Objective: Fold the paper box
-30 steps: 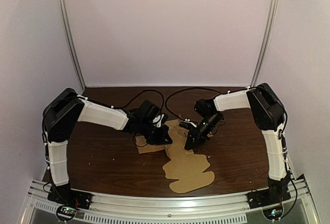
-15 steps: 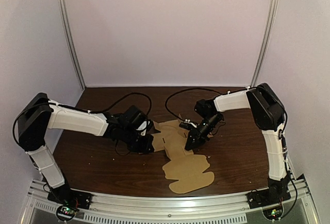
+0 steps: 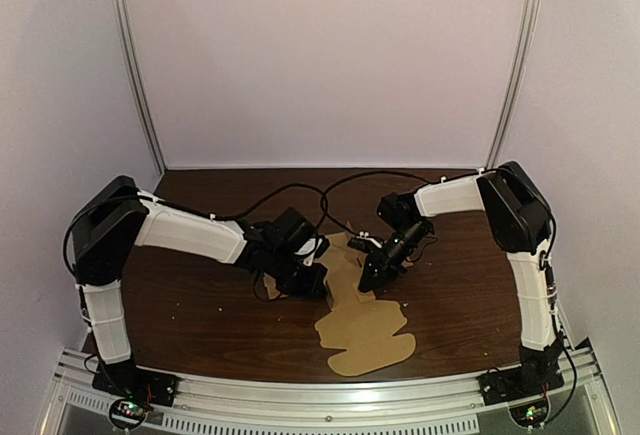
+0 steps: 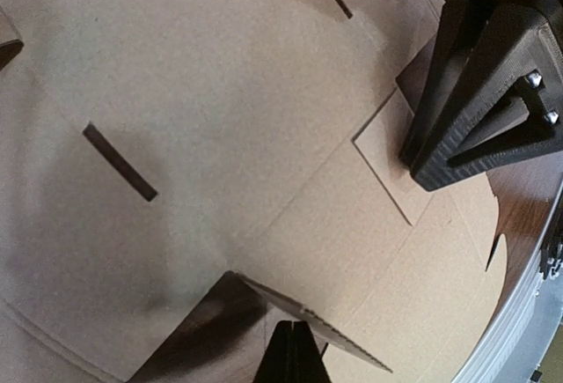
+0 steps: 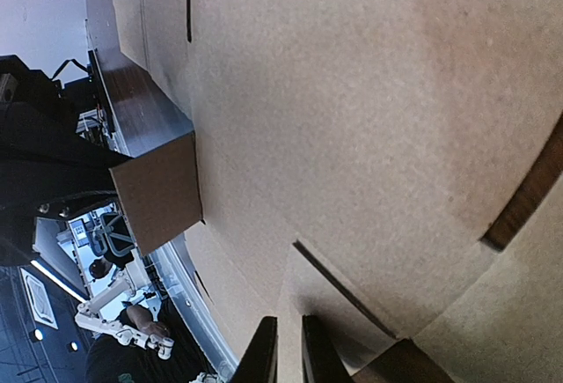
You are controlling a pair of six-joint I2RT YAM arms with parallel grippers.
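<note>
Dk wood table (image 3: 200, 315); flat paper box (image 3: 365, 335) near front; lilac walls (image 3: 330, 55)

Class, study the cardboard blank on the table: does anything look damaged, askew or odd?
No tears or spills show. The paper box lies as a mostly flat blank, skewed diagonally on the table, with one flap standing up on its left side.

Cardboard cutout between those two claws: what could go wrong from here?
The left gripper just pushes against a flap of the flat box blank; it might slip or tear. The right gripper sits very close, so the two could bump. Most of the blank lies loose and may slide.
</note>
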